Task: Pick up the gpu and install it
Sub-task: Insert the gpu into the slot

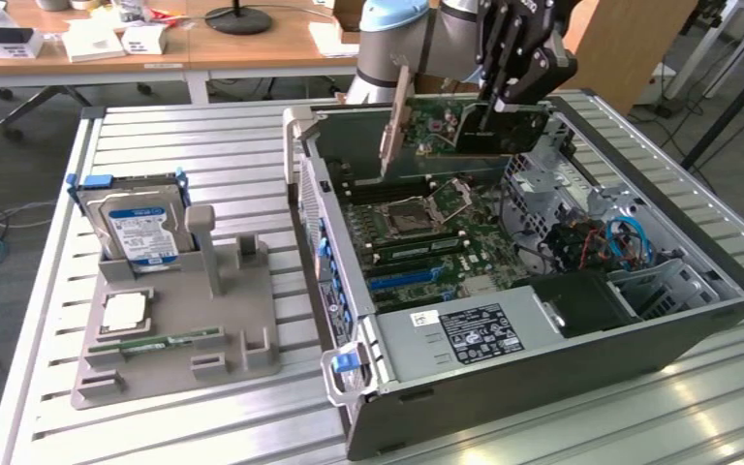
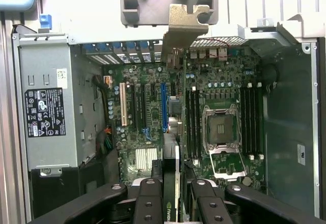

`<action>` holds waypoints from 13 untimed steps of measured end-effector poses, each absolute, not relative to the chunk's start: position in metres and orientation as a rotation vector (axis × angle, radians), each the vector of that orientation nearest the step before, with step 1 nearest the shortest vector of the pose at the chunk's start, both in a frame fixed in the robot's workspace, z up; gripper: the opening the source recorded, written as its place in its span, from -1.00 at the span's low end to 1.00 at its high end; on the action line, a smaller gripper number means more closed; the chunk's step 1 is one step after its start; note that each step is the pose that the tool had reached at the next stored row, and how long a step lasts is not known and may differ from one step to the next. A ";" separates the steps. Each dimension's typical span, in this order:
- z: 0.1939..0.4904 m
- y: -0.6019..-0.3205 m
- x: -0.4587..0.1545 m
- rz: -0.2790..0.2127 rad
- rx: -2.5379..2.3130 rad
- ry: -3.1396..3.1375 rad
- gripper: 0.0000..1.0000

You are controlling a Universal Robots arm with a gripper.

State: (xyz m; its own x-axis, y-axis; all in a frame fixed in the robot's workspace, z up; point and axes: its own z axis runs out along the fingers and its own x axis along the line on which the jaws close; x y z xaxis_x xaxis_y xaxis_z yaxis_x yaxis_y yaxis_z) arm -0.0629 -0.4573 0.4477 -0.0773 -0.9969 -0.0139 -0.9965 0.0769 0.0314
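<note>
Exterior view read as a clock face, nearest first.

6 o'clock: the power supply (image 1: 469, 329) sits at the near end of the open case (image 1: 682, 325). Stay out of it.

9 o'clock, on the worktop (image 1: 217, 436): the hard drive (image 1: 139, 225) stands in the grey fixture (image 1: 217, 349). Not your part.

Centre: the motherboard (image 1: 444, 247) lies flat and the CPU socket (image 1: 414, 215) is bare, with the blue slot (image 1: 405, 279) just on its near side.

12 to 1 o'clock, farthest: your hand (image 1: 511, 97) is clamped on the gpu (image 1: 495, 134), fingers either side of the card. The card hangs on edge above the board's far end, clear of it. Its bracket (image 1: 399, 116) faces 9 o'clock, near the case's rear wall.

The wrist view shows the card edge-on, running just beside the blue slot. You can't tell from here whether it is square over any slot.

My read of the step:
- Line the card's lower edge along the slot.
- Line the bracket up with the rear opening before you put any load on.
- Keep the card upright and bring it straight down.
- Back off if one end touches first.
</note>
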 end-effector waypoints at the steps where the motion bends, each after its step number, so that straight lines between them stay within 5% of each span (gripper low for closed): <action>1: 0.447 -0.457 -0.063 -0.050 2.126 -2.297 -0.48; 13: 0.435 -0.457 -0.063 -0.048 2.127 -2.298 -0.48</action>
State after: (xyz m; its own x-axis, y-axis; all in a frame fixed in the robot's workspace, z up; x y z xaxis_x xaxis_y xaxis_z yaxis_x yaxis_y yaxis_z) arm -0.0630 -0.4574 0.4345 -0.0773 -0.9969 -0.0140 -0.9966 0.0769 0.0289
